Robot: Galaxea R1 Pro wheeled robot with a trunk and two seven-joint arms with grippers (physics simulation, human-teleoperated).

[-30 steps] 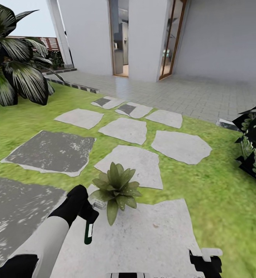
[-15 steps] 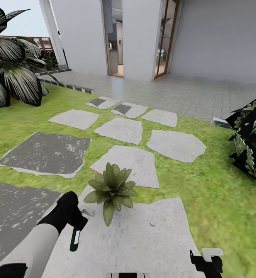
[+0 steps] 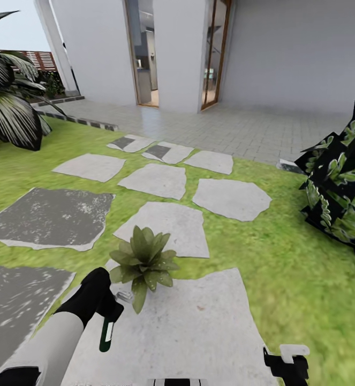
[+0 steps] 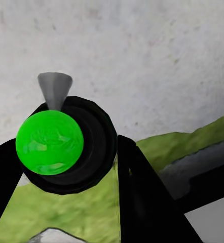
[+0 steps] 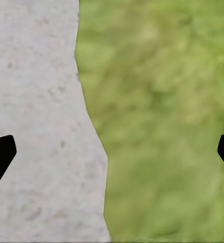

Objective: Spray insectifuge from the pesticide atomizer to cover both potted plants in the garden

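Spray could miss the small green-leaved potted plant, I judge, because the dark green-black pesticide atomizer, clenched in the left gripper just beside that plant, hangs low and points downward. Beyond the plant lie grey stepping stones; nothing stands between. The right gripper idles, fingers spread, well apart from the plant.

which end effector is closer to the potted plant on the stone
Left. The left end effector, holding the pesticide atomizer, sits right beside the potted plant. The right end effector is far off, low by the slab's grass edge.
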